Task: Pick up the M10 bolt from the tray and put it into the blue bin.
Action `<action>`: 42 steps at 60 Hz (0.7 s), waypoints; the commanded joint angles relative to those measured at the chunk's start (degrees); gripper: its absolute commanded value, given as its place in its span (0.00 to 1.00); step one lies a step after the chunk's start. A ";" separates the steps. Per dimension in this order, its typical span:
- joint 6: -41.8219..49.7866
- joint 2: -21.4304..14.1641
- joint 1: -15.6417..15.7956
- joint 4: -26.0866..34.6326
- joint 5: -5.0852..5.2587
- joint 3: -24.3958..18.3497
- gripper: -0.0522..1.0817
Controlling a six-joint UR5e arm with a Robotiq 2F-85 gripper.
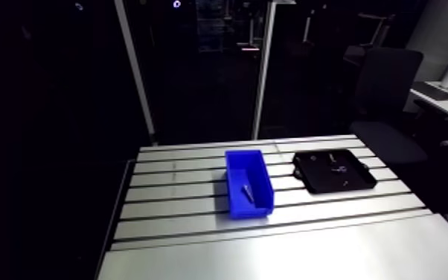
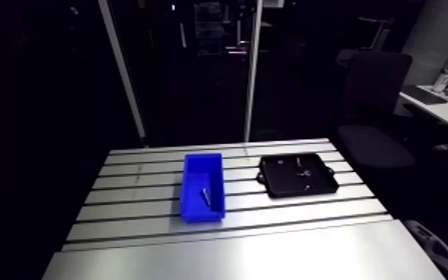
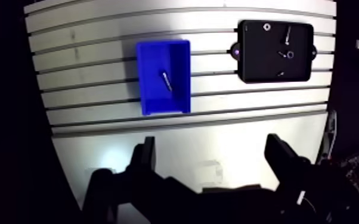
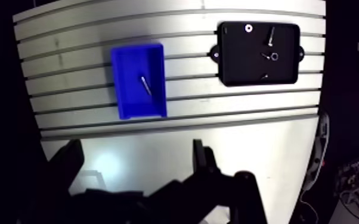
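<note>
Slotted surface [image 3: 217, 128] bears the blue bin [image 3: 151, 95], its bolt [image 3: 166, 80] small, stiff, likely slippery, best pinched across the shank; jaws stand released.

I am looking at a lab or workshop bench: a slotted aluminium table [image 3: 206, 98] stretches ahead of the gripper [image 3: 212, 154]. On it sit a blue parts bin [image 3: 150, 95] and a black tray [image 3: 259, 59] holding loose fasteners [image 3: 287, 34].

Brushed slotted aluminium table [image 3: 217, 149], glossy blue plastic bin [image 3: 152, 95], matt black plastic tray [image 3: 259, 59], shiny metal bolt [image 3: 166, 80]
</note>
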 commanded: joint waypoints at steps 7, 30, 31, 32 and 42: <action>1.05 -0.07 -0.62 -2.47 0.44 0.87 0.05; 1.05 0.01 -0.62 -2.55 0.44 0.96 0.05; 1.05 0.01 -0.62 -2.55 0.44 0.96 0.05; 1.05 0.09 -0.62 -2.55 0.44 0.96 0.05; 0.89 0.18 -0.88 -2.46 0.11 0.87 0.05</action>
